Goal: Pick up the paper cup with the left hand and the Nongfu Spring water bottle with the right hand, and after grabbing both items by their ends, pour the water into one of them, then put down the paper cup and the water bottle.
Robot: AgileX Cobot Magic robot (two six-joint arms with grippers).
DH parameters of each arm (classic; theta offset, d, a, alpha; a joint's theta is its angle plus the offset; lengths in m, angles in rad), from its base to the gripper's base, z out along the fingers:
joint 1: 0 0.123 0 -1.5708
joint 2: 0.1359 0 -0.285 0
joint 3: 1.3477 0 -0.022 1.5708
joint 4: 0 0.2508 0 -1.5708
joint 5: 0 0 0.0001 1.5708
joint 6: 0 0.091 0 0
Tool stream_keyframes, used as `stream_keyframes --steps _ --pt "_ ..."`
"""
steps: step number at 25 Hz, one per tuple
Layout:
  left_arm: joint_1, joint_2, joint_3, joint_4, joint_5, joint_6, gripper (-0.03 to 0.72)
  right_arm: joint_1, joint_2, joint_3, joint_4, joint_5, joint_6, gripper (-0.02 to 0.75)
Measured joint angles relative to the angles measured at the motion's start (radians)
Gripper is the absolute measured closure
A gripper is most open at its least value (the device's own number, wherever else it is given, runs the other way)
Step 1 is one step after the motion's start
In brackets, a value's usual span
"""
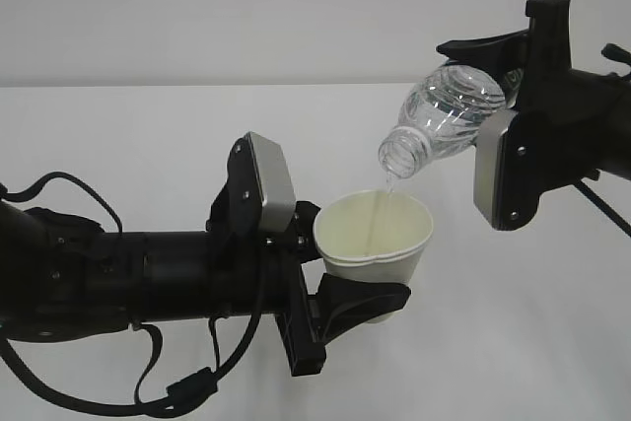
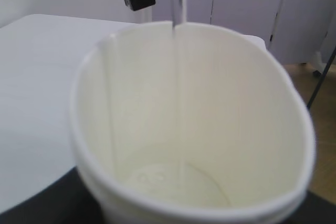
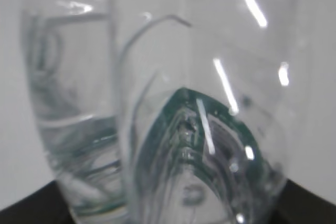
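The left hand [image 1: 340,288], a black arm with a grey wrist plate and loose cables, fills the lower left of the exterior view and lies nearest that camera. Its jaws are clamped on the lower part of the paper cup [image 1: 378,234], which it holds above the white table [image 1: 148,145], mouth up and leaning slightly toward the right. In the left wrist view the paper cup [image 2: 210,119] takes up almost the whole picture, its rim pressed into an oval and its cream inside open to the camera.

The right hand [image 1: 513,110] comes in from the upper right, with its fingers closed on the base end of the Nongfu Spring water bottle [image 1: 444,115]. The bottle is tilted, neck down and to the left, with its open mouth just above the cup's far rim and not touching it. The water [image 1: 380,209] falls from the mouth in a thin stream into the cup; the same stream [image 2: 177,3] crosses the rim in the left wrist view. The right wrist view shows the bottle [image 3: 173,119] close up, clear plastic with a blurred green patch.
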Motion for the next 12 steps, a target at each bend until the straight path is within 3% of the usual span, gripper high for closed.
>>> stream_keyframes --steps 12 --pt "0.000 0.000 0.000 0.020 -0.014 0.000 0.241 0.000 0.000 0.000 0.000 -0.001 0.000 0.292"
